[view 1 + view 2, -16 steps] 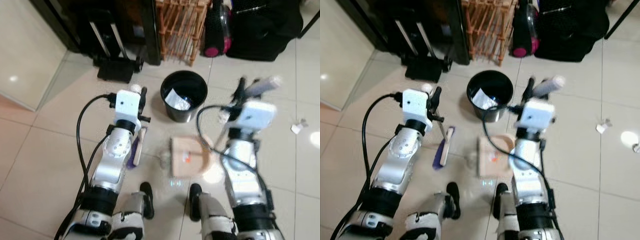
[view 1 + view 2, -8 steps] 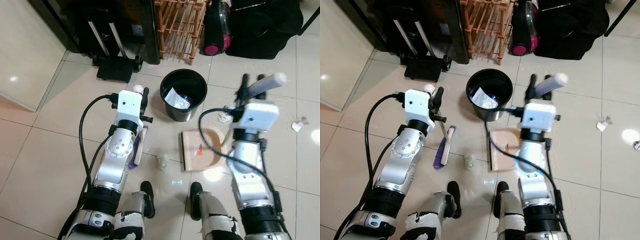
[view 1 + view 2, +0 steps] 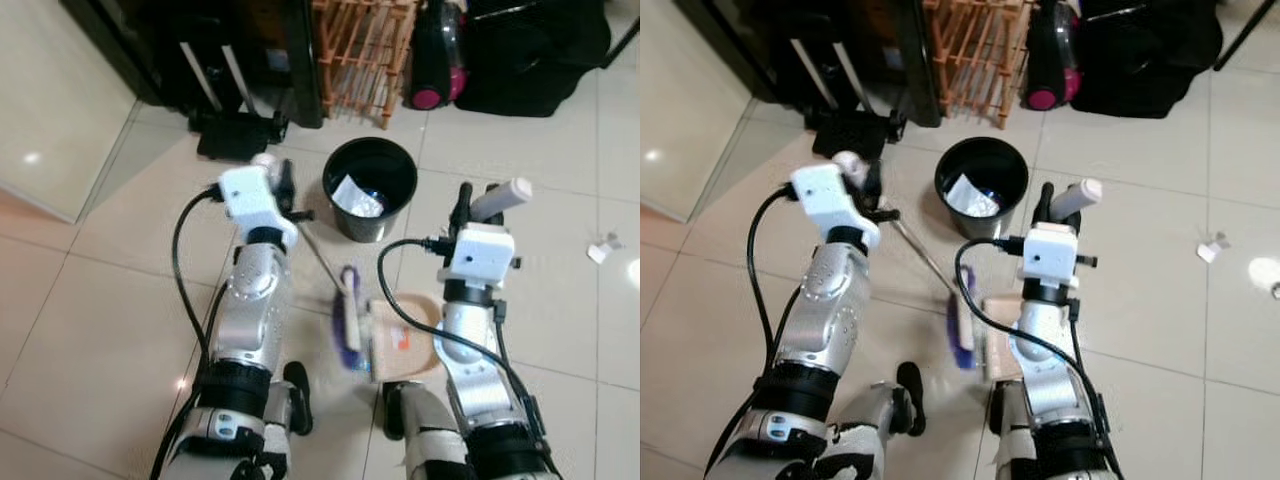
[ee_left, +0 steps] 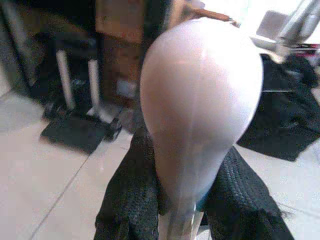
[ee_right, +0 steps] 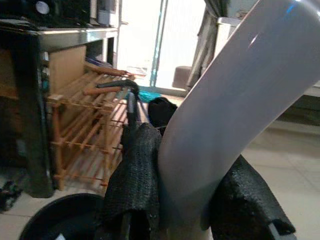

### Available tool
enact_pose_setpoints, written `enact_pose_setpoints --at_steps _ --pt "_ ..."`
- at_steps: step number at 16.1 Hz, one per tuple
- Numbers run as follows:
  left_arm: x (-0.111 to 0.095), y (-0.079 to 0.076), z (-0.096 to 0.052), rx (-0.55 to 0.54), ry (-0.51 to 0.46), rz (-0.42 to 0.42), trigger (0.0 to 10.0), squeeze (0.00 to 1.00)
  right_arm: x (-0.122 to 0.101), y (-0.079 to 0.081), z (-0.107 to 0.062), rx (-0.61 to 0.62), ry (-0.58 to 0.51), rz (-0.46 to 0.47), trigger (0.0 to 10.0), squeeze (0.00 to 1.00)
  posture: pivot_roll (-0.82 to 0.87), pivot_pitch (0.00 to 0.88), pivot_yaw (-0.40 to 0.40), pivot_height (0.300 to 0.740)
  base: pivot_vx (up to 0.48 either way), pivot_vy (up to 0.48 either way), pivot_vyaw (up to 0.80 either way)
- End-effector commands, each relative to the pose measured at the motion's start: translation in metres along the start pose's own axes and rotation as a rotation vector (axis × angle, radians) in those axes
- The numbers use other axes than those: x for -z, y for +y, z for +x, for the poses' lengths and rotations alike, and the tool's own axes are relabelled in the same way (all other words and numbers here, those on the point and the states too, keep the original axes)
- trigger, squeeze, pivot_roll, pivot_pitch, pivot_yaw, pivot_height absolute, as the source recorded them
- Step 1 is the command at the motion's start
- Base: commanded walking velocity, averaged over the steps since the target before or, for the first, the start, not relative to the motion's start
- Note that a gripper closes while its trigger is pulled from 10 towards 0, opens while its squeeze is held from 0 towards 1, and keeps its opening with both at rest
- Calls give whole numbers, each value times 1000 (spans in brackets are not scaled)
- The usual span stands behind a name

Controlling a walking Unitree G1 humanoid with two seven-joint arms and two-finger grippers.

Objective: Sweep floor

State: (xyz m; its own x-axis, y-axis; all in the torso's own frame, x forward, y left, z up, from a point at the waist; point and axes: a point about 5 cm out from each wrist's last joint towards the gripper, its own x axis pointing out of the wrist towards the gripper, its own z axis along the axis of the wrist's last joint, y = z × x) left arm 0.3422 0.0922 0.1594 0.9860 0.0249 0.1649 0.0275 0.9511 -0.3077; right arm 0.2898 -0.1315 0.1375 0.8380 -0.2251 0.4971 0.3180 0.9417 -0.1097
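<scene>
The left jaws (image 4: 192, 200) are clamped on the rounded white top of the broom handle (image 4: 200, 100), the two black fingers (image 4: 130, 200) pressing its neck from either side; the right jaws (image 5: 182, 195) are likewise clamped on the pale grey dustpan handle (image 5: 235, 95), which rises at a slant between their fingers (image 5: 137, 175). In the head views the left gripper (image 3: 278, 180) is raised just left of the bin, and the thin broom shaft (image 3: 318, 255) runs down from it on a diagonal toward the robot's feet, ending in the purple-bristled broom head (image 3: 348, 318). The broom head lies on the floor tiles (image 3: 100, 300) right against the left edge of the tan dustpan (image 3: 405, 345), which rests flat on the floor in front of the robot's right foot, partly hidden by the right arm. A small orange-red label is stuck on the pan. The right gripper (image 3: 475, 205) holds the dustpan handle upright above the pan, to the right of the bin. The black waste bin (image 3: 370, 188) stands between the two grippers, with crumpled white paper (image 3: 357, 197) inside it. Behind it are a wooden rack (image 3: 365, 50), a pink-and-black vacuum cleaner (image 3: 435, 50) and a black bag (image 3: 530, 50). A bit of white litter (image 3: 601, 249) lies on the tiles well off to the right.
</scene>
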Motion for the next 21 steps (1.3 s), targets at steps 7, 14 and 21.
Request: enact_pose_setpoints --at_steps 7,14,21 --pt "-44 -67 13 188 -43 -431 10000 0 8 5 -5 21 38 31 10000 0 98 362 107 740 0 0 0" --pt "-81 -74 11 462 -79 -352 10000 0 10 2 9 12 22 27 10000 0 89 291 90 740 0 0 0" --pt "-101 -33 2 565 -39 3 10000 0 16 -17 20 57 22 13 10000 0 107 254 71 740 0 0 0"
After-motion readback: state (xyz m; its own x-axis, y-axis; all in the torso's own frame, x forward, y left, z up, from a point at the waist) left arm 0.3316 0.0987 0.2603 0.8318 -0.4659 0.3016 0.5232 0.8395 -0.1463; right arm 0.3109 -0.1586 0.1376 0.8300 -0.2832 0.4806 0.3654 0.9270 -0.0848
